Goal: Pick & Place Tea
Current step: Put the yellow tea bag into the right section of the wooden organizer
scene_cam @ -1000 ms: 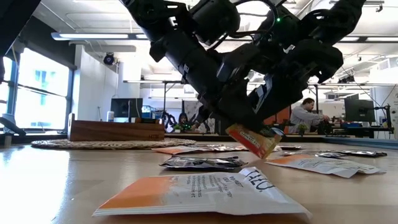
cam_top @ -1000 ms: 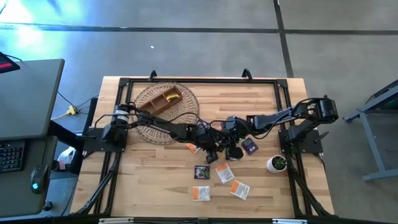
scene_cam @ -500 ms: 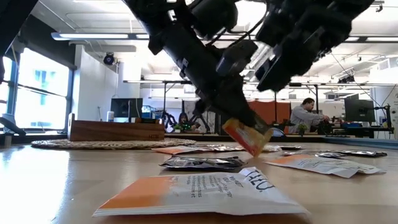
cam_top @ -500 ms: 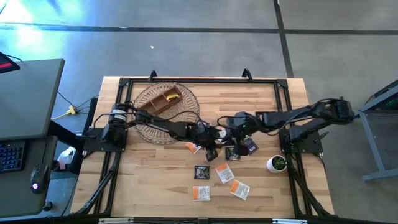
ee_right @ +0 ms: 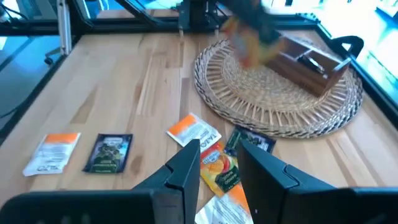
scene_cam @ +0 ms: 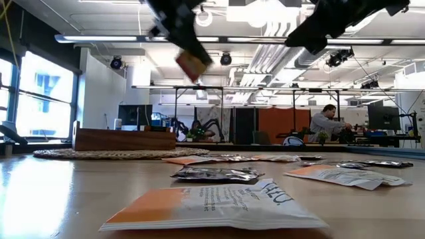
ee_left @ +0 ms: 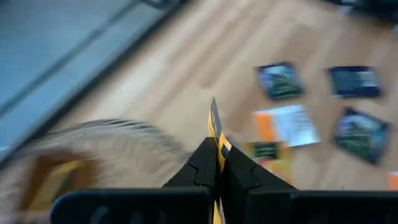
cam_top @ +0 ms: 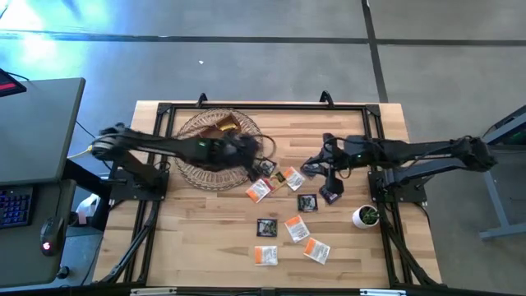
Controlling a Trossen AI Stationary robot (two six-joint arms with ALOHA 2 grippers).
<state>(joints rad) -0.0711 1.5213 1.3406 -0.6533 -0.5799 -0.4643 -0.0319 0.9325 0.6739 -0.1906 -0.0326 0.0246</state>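
My left gripper (ee_left: pixel 217 158) is shut on an orange tea sachet (scene_cam: pixel 193 64), high above the table at the near right rim of the woven mat (cam_top: pixel 215 152). A brown wooden box (cam_top: pixel 220 131) stands on that mat. My right gripper (ee_right: pixel 219 163) is open and holds nothing; it hangs above the table's middle (cam_top: pixel 312 167). Several white-and-orange and dark sachets lie flat on the table, among them an orange one (cam_top: pixel 259 190) and a dark one (cam_top: pixel 306 203). My left gripper pinches the orange sachet between its two fingers by one end (ee_left: pixel 217 148). The sachet stands edge-on between the fingers, its free end (ee_left: pixel 213 112) reaching out past the tips. It is lifted clear, high above the table and tilted.
A small white pot with a plant (cam_top: pixel 366 215) stands at the table's right, near the right arm's base. More sachets lie toward the near edge (cam_top: pixel 265 256) (cam_top: pixel 316 250). Black frame rails run along the table's edges.
My left gripper has risen steeply with the orange sachet and swung toward the table's far left, up to the woven mat. The sachet, low over the table before, now hangs high. My right gripper has drawn away from the sachet, rising and going toward the right edge.
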